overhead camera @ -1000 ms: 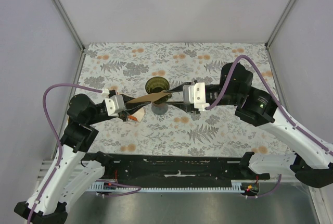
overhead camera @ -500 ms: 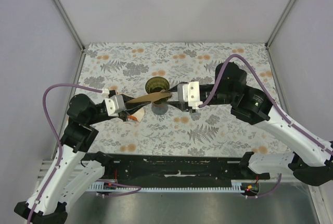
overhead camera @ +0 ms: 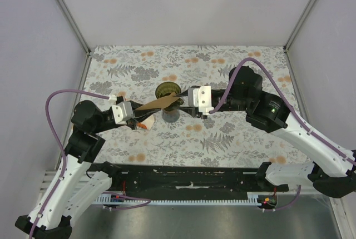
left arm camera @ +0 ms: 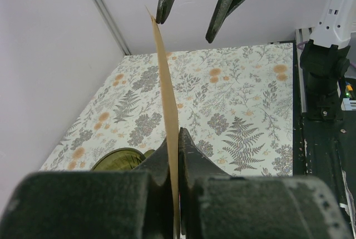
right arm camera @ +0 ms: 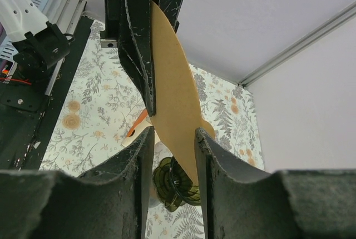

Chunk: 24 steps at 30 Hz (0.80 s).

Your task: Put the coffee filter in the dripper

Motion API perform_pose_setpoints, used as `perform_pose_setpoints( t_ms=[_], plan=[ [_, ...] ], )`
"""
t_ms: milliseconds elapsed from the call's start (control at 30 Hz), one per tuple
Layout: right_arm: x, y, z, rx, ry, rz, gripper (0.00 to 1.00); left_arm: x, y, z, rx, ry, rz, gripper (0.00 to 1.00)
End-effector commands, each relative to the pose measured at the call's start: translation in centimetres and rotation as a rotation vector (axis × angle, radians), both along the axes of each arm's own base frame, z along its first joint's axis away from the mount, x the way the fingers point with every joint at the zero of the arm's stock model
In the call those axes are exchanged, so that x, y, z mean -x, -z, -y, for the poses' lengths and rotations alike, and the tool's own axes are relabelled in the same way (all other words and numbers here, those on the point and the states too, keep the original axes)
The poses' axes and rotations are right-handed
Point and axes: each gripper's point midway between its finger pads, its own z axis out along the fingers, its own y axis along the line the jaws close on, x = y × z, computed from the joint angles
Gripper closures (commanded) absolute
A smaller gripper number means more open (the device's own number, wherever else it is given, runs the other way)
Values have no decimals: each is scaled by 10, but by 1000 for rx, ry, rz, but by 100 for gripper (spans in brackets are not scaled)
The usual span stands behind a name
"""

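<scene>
The floral-patterned table (overhead camera: pixel 239 139) lies under two arms that reach toward each other above its middle; the left gripper (overhead camera: pixel 137 112) is clamped tight on one end of the coffee filter (overhead camera: pixel 158 103), holding it on edge in the air; the right gripper (overhead camera: pixel 181 103) has its jaws apart, straddling the filter's other end; the dripper (overhead camera: pixel 167 90) stands on the table just behind the filter; an orange and white carton (overhead camera: pixel 146 124) lies under the left gripper.

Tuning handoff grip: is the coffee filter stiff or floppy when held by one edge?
Probably stiff enough: the coffee filter juts straight from the shut left pincer, no visible droop. Edge-on it looks paper-thin, so likely light and easily creased.
</scene>
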Motion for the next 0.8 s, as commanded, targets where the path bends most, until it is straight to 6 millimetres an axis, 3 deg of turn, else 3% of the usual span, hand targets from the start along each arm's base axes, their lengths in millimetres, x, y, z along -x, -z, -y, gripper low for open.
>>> perform_pose_setpoints(
  t_ms=[0,400,767],
  plan=[
    [7,-27,4,-61,-18,43,57,4,-16,-2,13,7,68,98],
    [5,-31,4,-66,-6,52,51,3,-16,-1,13,9,68,98],
    [2,-24,-1,-51,-11,31,57,5,-18,-1,17,11,69,98]
  ],
)
